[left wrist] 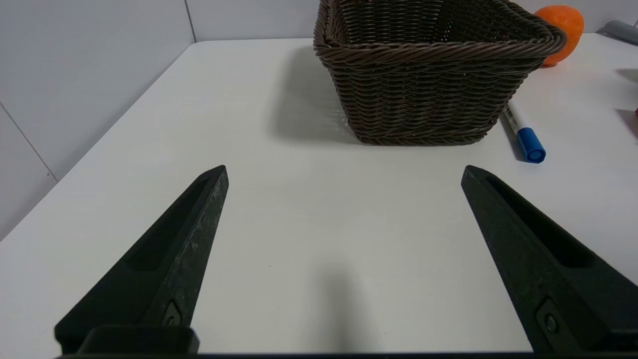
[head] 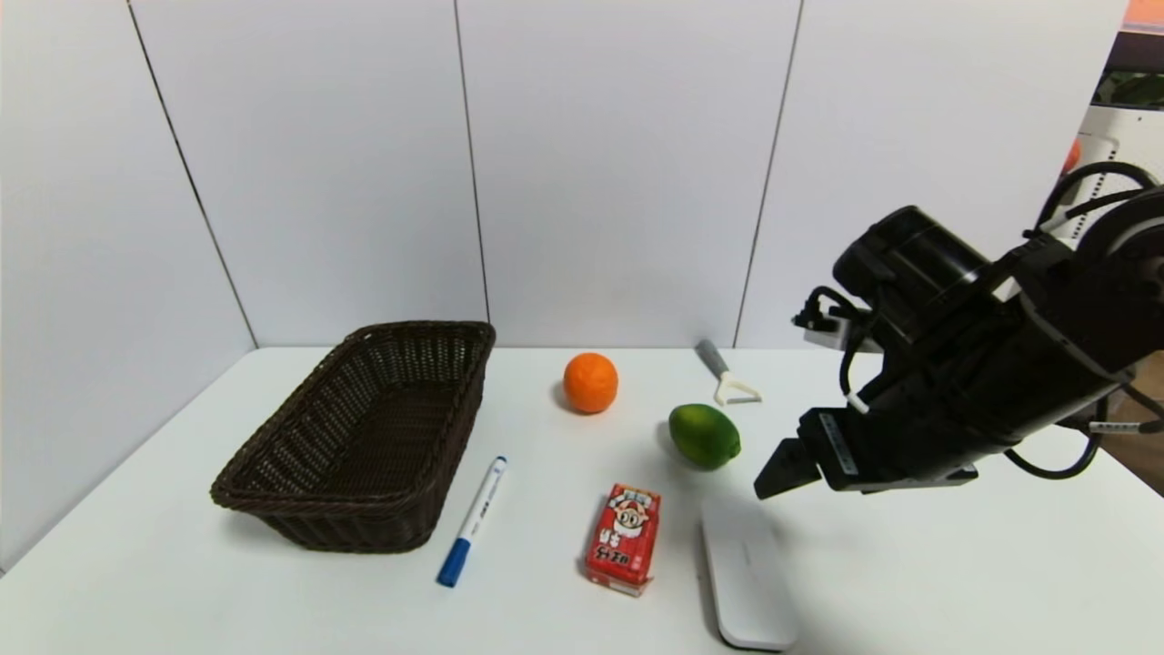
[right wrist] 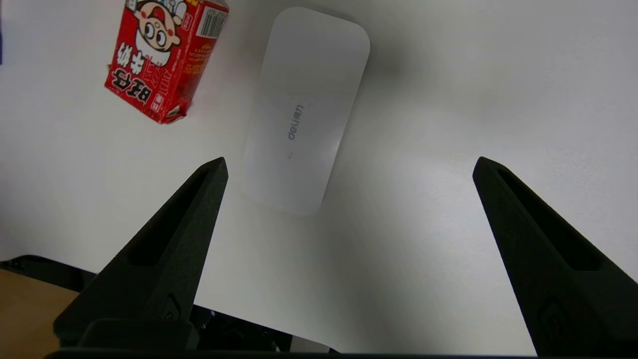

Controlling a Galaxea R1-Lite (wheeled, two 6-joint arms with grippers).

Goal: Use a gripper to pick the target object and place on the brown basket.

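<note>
Right hand (head: 784, 473): black, pointed dark fingers, bulky black-and-grey body; raised above the white desk (head: 955, 564), fingers spread wide, holding nothing. It hangs over the desk just to the right of the target, a flat white oblong plastic case with rounded corners (head: 747, 575); no contact.

White case lies flat on the desk near its front edge, just beside the red printed carton (head: 624, 539) and apart from it. In the right wrist view the case (right wrist: 305, 112) sits ahead of the hand (right wrist: 349, 167), nearer one finger (right wrist: 164, 254) than the other.

Dark brown woven wicker basket (head: 273, 491), rectangular with flared sides: on the left of the desk, well apart from the case.

Left hand (left wrist: 344, 174): low over bare desk before the basket (left wrist: 428, 94), fingers spread wide, gripping nothing
</note>
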